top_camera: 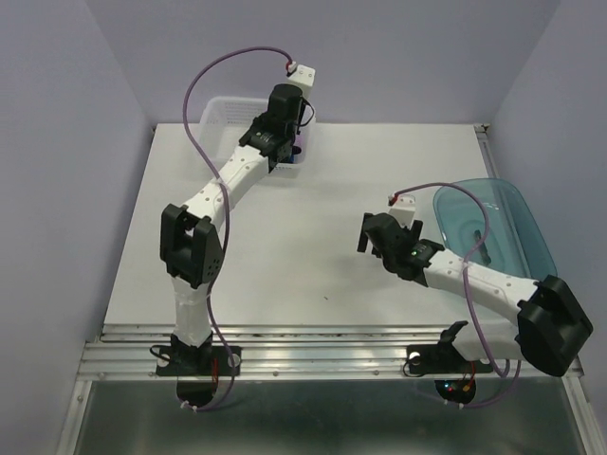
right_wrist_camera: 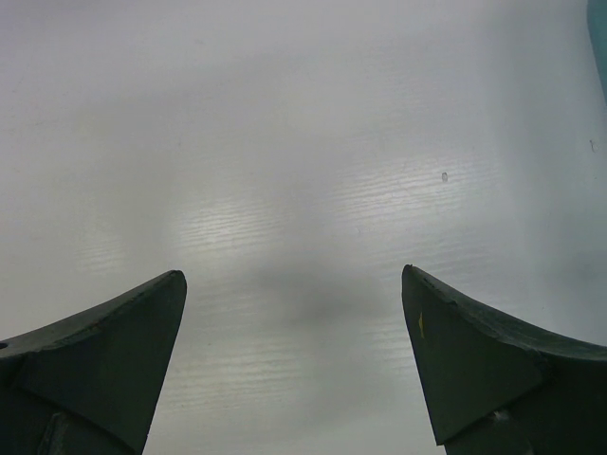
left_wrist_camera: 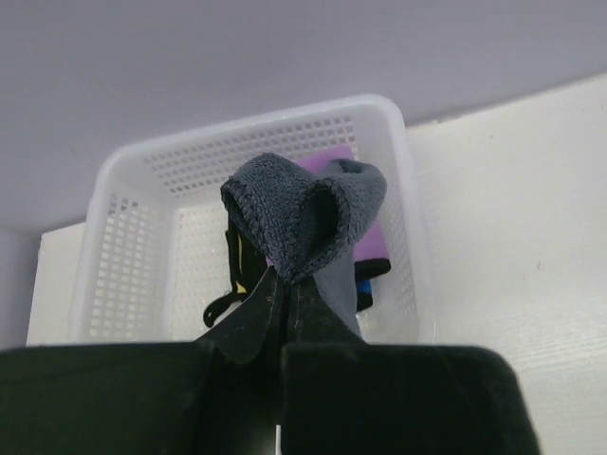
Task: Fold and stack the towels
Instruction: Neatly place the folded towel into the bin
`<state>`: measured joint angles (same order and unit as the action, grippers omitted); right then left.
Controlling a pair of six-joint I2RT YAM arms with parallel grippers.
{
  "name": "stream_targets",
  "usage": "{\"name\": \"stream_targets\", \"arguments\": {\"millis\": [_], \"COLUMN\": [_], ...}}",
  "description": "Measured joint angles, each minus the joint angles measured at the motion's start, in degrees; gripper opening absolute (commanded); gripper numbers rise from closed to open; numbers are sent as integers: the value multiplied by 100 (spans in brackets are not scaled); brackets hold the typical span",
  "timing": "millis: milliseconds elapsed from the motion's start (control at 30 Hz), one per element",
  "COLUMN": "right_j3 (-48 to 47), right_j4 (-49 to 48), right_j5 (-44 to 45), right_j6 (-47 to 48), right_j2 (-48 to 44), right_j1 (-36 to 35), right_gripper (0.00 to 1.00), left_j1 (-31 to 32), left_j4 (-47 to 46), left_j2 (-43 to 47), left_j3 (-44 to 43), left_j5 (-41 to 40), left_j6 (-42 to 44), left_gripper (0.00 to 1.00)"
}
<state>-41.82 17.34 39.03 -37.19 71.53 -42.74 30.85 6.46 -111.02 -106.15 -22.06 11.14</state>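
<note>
The basket (left_wrist_camera: 256,118) at the table's (top_camera: 313,256) far left is the mark for everything else. Just over the basket's near rim, the left gripper (left_wrist_camera: 285,282) is pinched tight on a dark grey towel (left_wrist_camera: 303,218). The towel bunches in a hump above the basket's inside, with one fold trailing down beside the fingers.

Inside the basket, under that hump, a purple thing (left_wrist_camera: 334,159) lies toward the far wall. Something black and yellow shows on the left and a bit of something blue and black on the right. The black and yellow thing may be a tool, but I cannot tell.

This looks like the opening step, drawing one towel out, with nothing folded or stacked yet. The next move calls for lifting the grey towel clear of the rim without dragging its neighbours. It then has to be spread flat on the table to the right of the basket.

Well right of the basket, the right gripper (right_wrist_camera: 292,275) hangs over bare table with its fingers spread wide, holding nothing. It is well away from the grey towel. Farther right of the basket sits the tub (top_camera: 493,223).

The count is one basket, one tub, two grippers and one sure towel, the grey one.
</note>
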Motion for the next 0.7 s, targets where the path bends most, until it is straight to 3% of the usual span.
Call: {"name": "stream_targets", "arguments": {"millis": [300, 700], "right_j3": [0, 0], "right_j4": [-85, -107], "right_j5": [-17, -153], "right_j6": [55, 131], "right_j2": [382, 433], "right_j1": [240, 444], "right_gripper": [100, 100], "left_j1": [-345, -413], "left_j4": [219, 409], "left_j2": [-1038, -1587], "left_j3": [-1578, -2149], "left_j5": [286, 518], "left_j6": [-9, -417], "left_gripper": [0, 0]}}
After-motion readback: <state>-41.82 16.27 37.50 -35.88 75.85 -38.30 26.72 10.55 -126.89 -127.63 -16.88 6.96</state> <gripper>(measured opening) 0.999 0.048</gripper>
